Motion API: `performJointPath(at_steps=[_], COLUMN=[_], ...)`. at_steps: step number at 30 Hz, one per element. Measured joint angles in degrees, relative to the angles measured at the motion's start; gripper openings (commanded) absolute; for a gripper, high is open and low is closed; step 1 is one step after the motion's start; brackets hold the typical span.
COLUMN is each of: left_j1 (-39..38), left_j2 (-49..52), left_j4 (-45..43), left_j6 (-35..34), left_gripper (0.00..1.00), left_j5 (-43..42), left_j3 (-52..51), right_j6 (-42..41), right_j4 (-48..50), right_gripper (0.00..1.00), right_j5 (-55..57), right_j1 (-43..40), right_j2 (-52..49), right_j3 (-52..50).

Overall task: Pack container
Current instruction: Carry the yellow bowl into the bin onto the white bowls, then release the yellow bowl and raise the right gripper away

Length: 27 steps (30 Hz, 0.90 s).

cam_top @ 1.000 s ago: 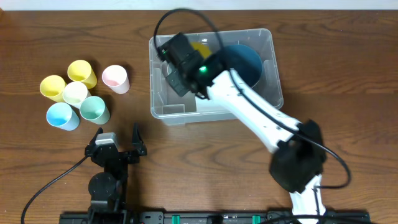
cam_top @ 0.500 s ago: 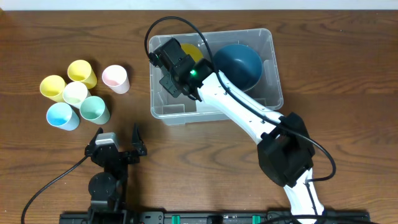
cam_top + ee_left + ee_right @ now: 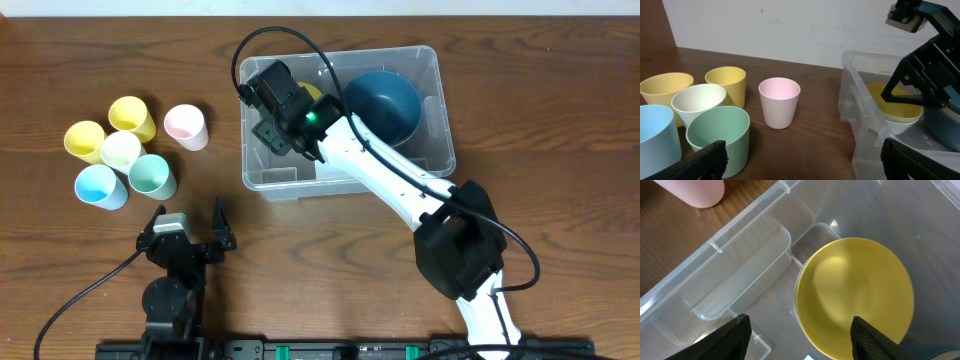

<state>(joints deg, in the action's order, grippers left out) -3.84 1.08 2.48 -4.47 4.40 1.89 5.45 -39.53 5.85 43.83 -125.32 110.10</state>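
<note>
My left claw [image 3: 190, 218] sat low at the near side, fingers spread wide and empty, arm tucked close to its base, my right arm [image 3: 400, 190] stretched far forward and leftward, wrist tipped down, right claw [image 3: 802, 339] parted, gripping nothing

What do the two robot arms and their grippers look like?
The right arm has white links, black joints, a green light at the wrist and a looping black cable. The left arm is mostly black; the left gripper has dark, pointed fingers.
</note>
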Motion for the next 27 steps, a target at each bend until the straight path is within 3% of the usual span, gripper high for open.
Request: performJointPath(at_steps=[6, 11, 17, 22, 27], left_j1=[0.0, 0.0, 0.0, 0.0, 0.0], left_j2=[0.0, 0.0, 0.0, 0.0, 0.0], left_j4=[0.0, 0.0, 0.0, 0.0, 0.0], left_j6=[0.0, 0.0, 0.0, 0.0, 0.0], left_gripper=[0.98, 0.98, 0.98, 0.98, 0.98], left_j5=[0.0, 0.0, 0.0, 0.0, 0.0], left_j3=[0.0, 0.0, 0.0, 0.0, 0.0], right_j6=[-0.4, -2.7, -7.3, -12.4, -16.9], right_j4=[-0.3, -6.4, -16.2, -19.1, -24.9], right_gripper=[0.69, 0.76, 0.94, 0.98, 0.99], right_j5=[0.2, 0.7, 2.3, 4.1, 5.5], right_j1=[0.0, -0.2, -3.1, -11.3, -24.8], right_j2=[0.0, 0.2, 7.0, 20.5, 30.3], right_j3=[0.0, 1.0, 5.1, 7.8, 9.5])
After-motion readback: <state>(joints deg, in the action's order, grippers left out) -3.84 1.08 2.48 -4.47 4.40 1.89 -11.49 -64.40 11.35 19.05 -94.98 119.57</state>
